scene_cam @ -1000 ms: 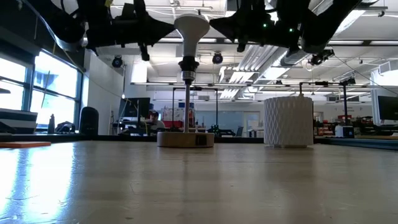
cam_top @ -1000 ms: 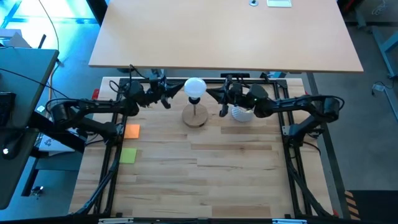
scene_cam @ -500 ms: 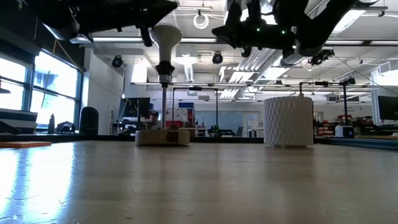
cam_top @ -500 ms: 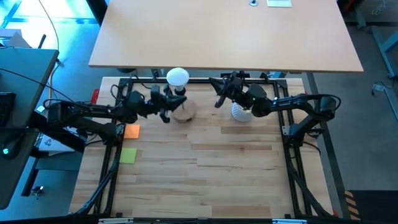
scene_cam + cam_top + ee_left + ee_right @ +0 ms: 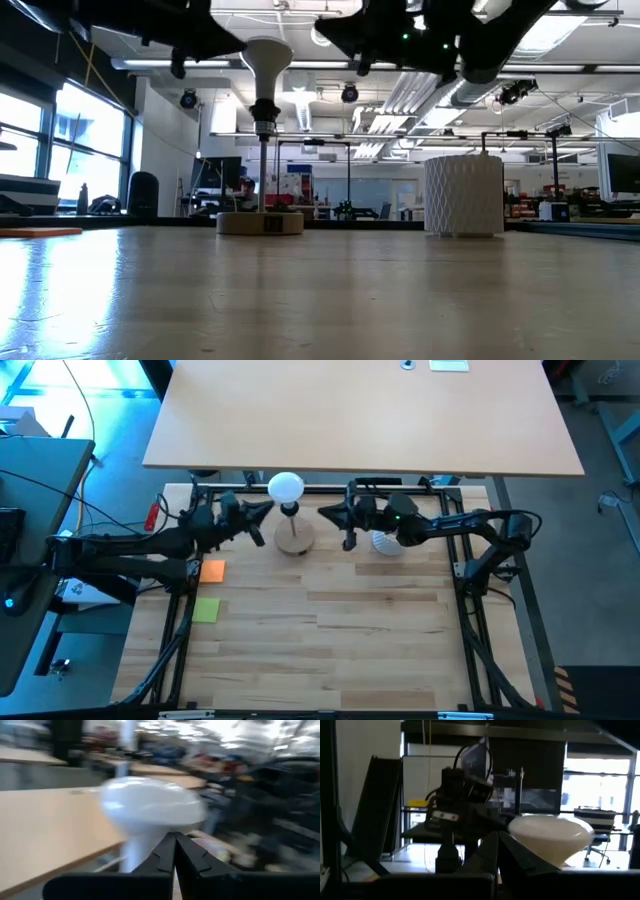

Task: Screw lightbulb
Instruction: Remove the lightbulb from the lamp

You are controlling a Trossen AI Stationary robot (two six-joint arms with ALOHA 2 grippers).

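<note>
The white lightbulb (image 5: 286,487) stands upright with its neck in the black socket (image 5: 264,106) on top of a thin post. The post rises from a round wooden base (image 5: 295,541) on the table's far side. The bulb also shows in the low view (image 5: 266,55). My left gripper (image 5: 266,510) is shut and stands just left of the bulb, clear of it. In the left wrist view the bulb (image 5: 150,807) lies beyond the fingertips. My right gripper (image 5: 324,515) is shut and stands a little to the right of the bulb (image 5: 550,834), apart from it.
A white perforated cup (image 5: 388,543) stands on the table right of the base, under my right arm; it also shows in the low view (image 5: 463,195). An orange pad (image 5: 212,570) and a green pad (image 5: 206,610) lie at the left. Bare wood lies toward the near edge.
The wooden base with the post and bulb has slid toward the table's left edge and stays upright. My left gripper has then drawn back toward the left, away from the post. My right gripper has moved left toward the bulb.
</note>
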